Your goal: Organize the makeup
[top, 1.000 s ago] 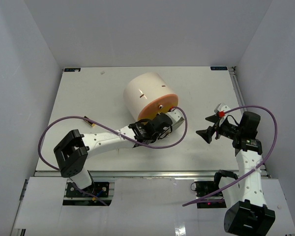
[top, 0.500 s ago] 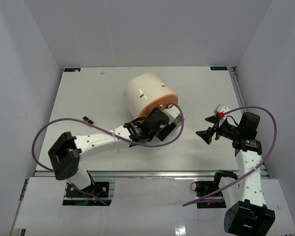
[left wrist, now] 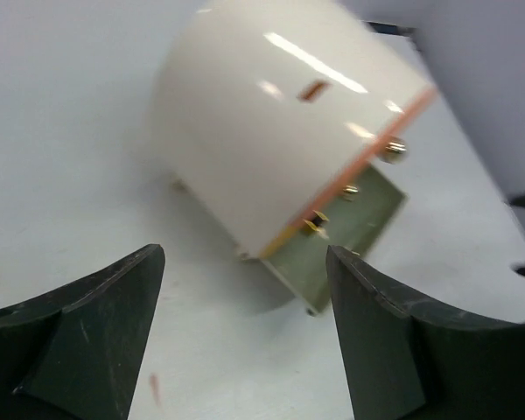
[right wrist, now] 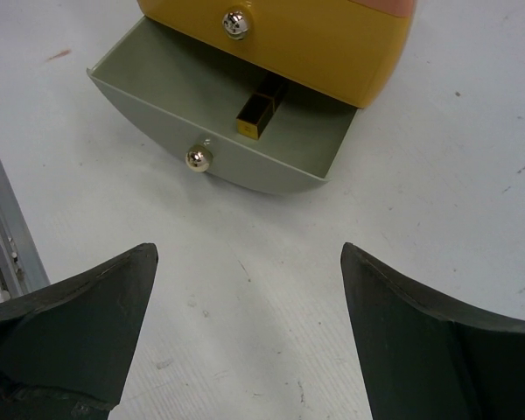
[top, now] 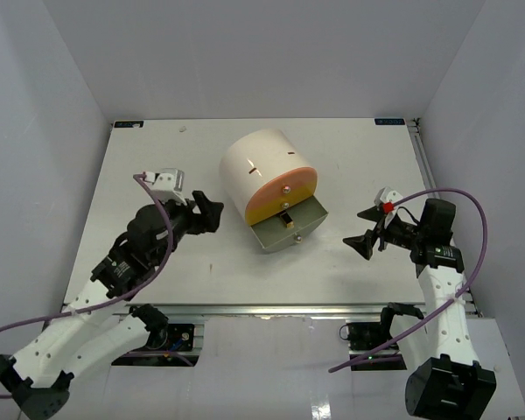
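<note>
1. You are looking at the cream cylinder (top: 258, 162) lying on its side near the middle of the table (top: 157, 157), with its drawer face turning toward the near right.
2. The grey drawer (right wrist: 262, 175) is standing pulled out from the bottom of that face, with its round metal knob (right wrist: 199, 157) pointing toward your right arm.
3. The yellow drawer (right wrist: 332, 44) is sitting shut directly above it, and the pink drawer (top: 283, 179) is sitting shut above that.
4. The only makeup you are seeing is one gold-and-black bar (right wrist: 261, 107). It is lying flat on the floor of the grey drawer, near the middle, with its gold end facing the drawer front. Its far end is running under the yellow drawer, so you probably cannot judge its whole length from the right wrist view.
5. Your left gripper (top: 212, 215) is hovering over the table to the left of the cylinder, well clear of it. Its fingers (left wrist: 96, 341) are standing wide apart and holding nothing. The left wrist view is showing the cylinder and the open drawer ahead of them, though that view is blurred.
6. Your right gripper (top: 364, 229) is hovering to the right of the grey drawer, apart from it and pointing at its front. Its fingers (right wrist: 420, 341) are likewise spreading wide, with only bare table showing between them.
7. Neither gripper is touching the cylinder, a drawer or the bar.
</note>
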